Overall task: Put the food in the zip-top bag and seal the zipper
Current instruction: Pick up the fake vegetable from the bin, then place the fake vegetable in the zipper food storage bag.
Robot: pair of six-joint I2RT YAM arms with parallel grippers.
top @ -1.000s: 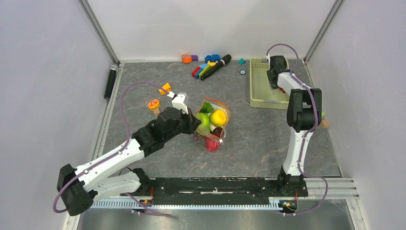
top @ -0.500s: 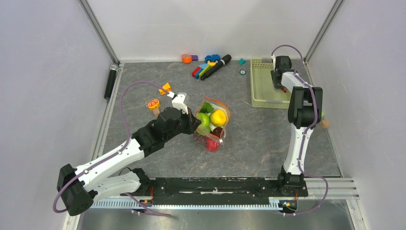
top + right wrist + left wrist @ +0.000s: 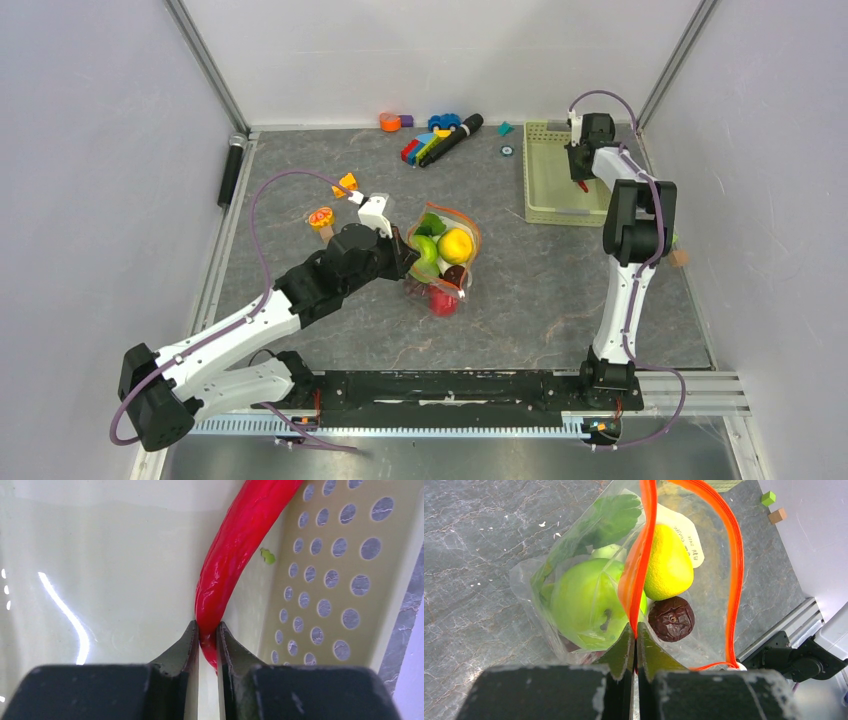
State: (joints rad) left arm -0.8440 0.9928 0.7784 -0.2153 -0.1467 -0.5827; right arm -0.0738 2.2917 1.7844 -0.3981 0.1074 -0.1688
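The clear zip-top bag (image 3: 443, 258) lies mid-table with its mouth open. Inside it are a green apple (image 3: 584, 602), a yellow fruit (image 3: 667, 562), a dark wrinkled fruit (image 3: 671, 618) and a green leaf (image 3: 609, 517). My left gripper (image 3: 634, 630) is shut on the red-orange zipper strip (image 3: 640, 555) of the near mouth edge. The white slider tab (image 3: 734, 666) sits at the strip's end. My right gripper (image 3: 207, 632) is shut on the red chili (image 3: 235, 545) and holds it in the pale green basket (image 3: 543, 180); the chili also shows in the top view (image 3: 581, 184).
Coloured blocks and a black marker (image 3: 440, 135) lie at the back. An orange-slice toy (image 3: 321, 217) and yellow pieces (image 3: 347, 183) lie left of the bag. A green cube (image 3: 768, 498) and a tan cube (image 3: 777, 515) sit by the right wall.
My right gripper has moved a little toward the back right of the basket and now holds the red chili. The left arm and the bag have not moved.
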